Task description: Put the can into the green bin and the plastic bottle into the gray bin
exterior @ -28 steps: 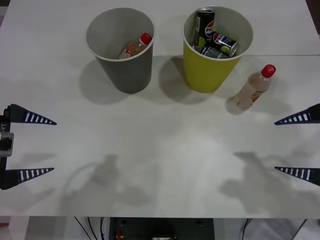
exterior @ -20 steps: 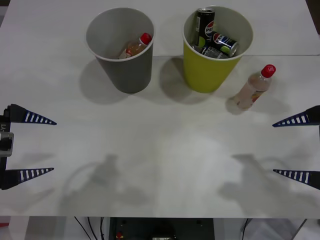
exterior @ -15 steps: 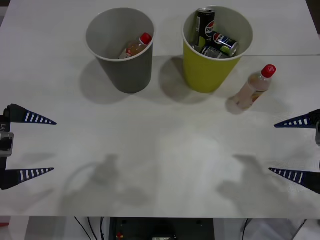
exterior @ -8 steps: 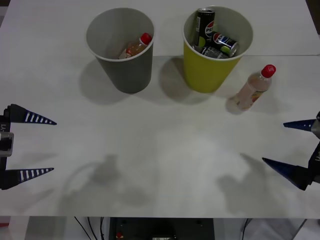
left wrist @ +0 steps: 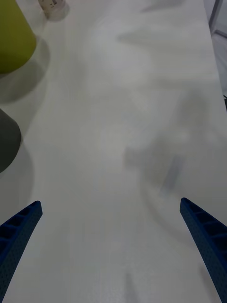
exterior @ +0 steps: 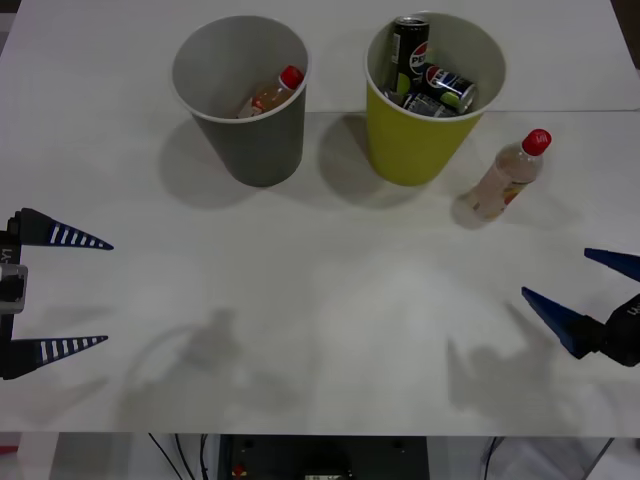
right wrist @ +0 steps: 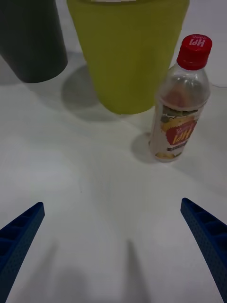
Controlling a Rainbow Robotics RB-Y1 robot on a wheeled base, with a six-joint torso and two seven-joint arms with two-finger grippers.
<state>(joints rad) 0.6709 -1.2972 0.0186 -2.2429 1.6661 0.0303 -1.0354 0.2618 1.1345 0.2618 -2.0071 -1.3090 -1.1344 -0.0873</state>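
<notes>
My right gripper [exterior: 590, 293] hovers wide open at the table's [exterior: 320, 300] right edge, holding nothing, its blue fingers [right wrist: 207, 236] spread and pointed toward the plastic bottle [exterior: 508, 175]. That bottle stands upright on the table just beside the green bin [exterior: 432, 95], which holds cans [exterior: 435, 80]. The gray bin [exterior: 243, 95] sits left of it with a small red-capped bottle [exterior: 272, 93] inside. My left gripper [exterior: 75, 292] waits open and empty at the left edge.
</notes>
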